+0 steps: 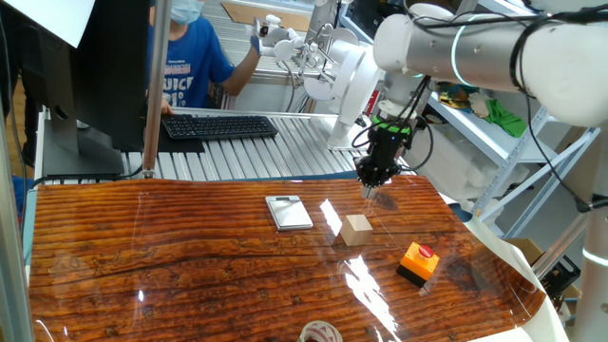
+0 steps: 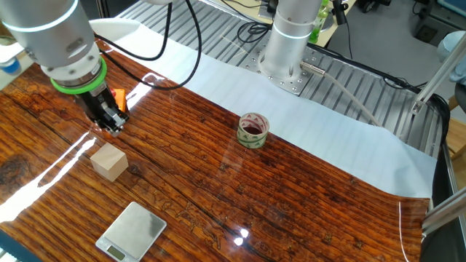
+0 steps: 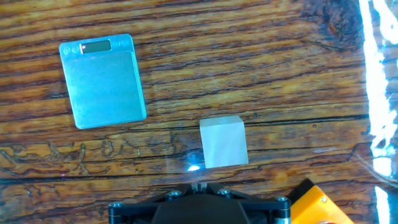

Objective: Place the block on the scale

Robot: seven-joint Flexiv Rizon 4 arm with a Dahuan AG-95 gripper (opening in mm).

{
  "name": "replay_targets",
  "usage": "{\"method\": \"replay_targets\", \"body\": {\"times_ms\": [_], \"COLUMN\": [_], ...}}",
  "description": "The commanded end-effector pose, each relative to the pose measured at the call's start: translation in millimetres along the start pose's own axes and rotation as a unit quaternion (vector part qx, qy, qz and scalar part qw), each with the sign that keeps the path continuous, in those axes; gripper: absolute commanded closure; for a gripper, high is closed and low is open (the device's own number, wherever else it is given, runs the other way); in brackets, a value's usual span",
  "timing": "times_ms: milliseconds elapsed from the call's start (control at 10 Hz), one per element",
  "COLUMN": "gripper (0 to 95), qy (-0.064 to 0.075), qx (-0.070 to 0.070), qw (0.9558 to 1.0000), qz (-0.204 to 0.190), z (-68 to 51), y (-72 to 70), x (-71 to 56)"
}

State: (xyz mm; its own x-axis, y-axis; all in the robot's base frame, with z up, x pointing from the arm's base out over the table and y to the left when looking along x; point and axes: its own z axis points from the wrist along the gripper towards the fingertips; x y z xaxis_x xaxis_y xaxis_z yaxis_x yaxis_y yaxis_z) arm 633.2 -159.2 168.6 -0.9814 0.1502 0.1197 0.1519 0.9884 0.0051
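My gripper (image 1: pixel 370 188) hangs empty above the table; its jaws are closed. The wooden block (image 3: pixel 223 142) lies just ahead, the scale (image 3: pixel 104 81) beyond, leftward.

Matt wooden block (image 3: pixel 223 142), brushed-metal scale (image 3: pixel 104 81), glossy wood-grain table (image 3: pixel 261 56).

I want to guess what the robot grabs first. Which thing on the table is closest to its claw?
The plain tan block, just below the gripper. The silver scale and orange box sit farther off.
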Motion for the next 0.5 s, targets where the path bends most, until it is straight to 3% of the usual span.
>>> {"method": "replay_targets", "body": {"times_ms": [100, 300, 400, 500], "gripper": [95.0, 95.0, 95.0, 95.0], "qy": [-0.007, -0.017, -0.037, -0.047], "qx": [0.004, 0.002, 0.002, 0.010], "qw": [0.9999, 0.9996, 0.9988, 0.9985], "qz": [0.010, 0.022, 0.031, 0.026], "z": [0.1, 0.1, 0.1, 0.1], "y": [-0.6, -0.6, -0.6, -0.6], "x": [2.1, 2.1, 2.1, 2.1]}}
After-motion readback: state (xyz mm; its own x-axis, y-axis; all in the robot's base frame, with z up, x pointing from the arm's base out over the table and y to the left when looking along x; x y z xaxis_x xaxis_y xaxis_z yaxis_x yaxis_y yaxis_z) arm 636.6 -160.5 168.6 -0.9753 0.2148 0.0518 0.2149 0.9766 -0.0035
